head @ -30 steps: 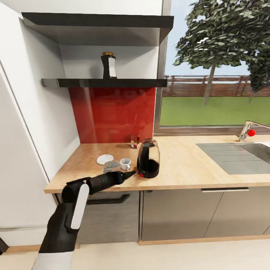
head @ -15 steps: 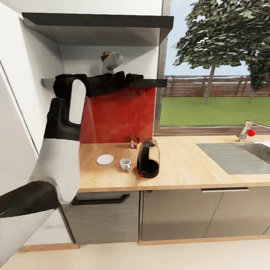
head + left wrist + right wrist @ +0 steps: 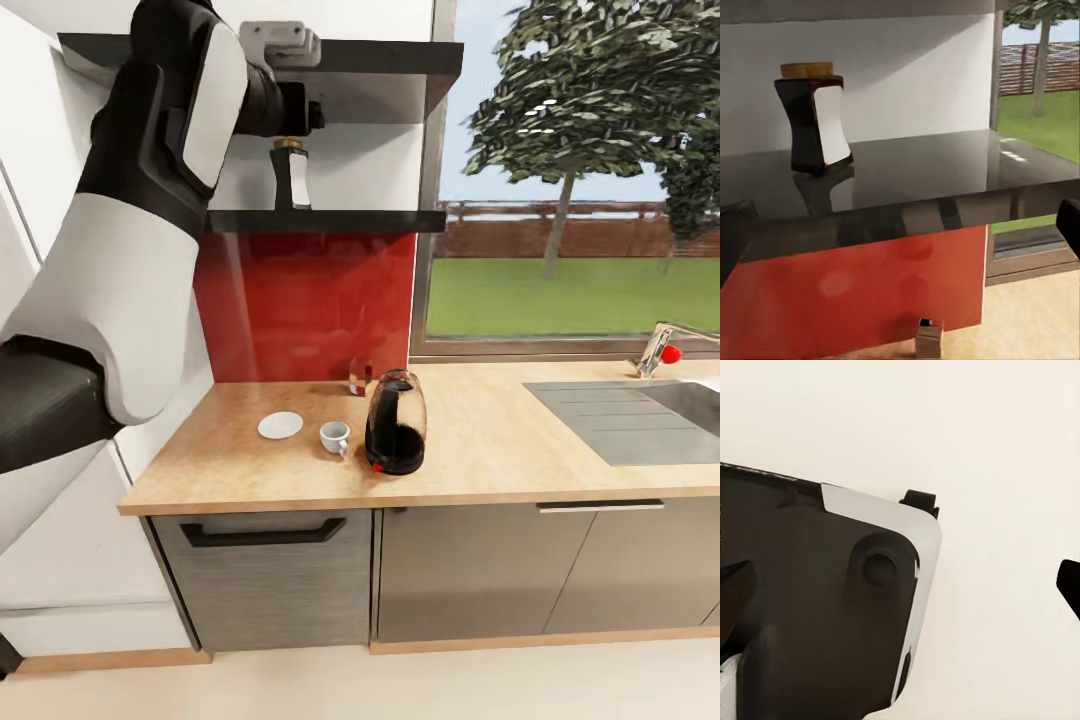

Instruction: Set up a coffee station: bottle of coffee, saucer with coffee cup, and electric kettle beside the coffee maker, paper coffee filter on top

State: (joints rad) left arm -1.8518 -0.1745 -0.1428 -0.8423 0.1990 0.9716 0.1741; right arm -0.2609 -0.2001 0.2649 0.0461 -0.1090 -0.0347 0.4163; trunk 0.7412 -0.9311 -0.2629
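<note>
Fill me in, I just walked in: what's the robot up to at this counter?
Its left arm is raised to the kitchen shelf, where the bottle of coffee stands untouched; the left end effector hovers just above it, holding nothing. On the countertop below sit the saucer, the coffee cup beside it rather than on it, and the electric kettle.

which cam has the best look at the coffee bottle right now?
Left wrist view: the bottle of coffee stands upright on the kitchen shelf, large and unobstructed, with label and gold cap clear. The head view shows it small, just below the raised left arm. The right wrist view looks at robot body and floor.
</note>
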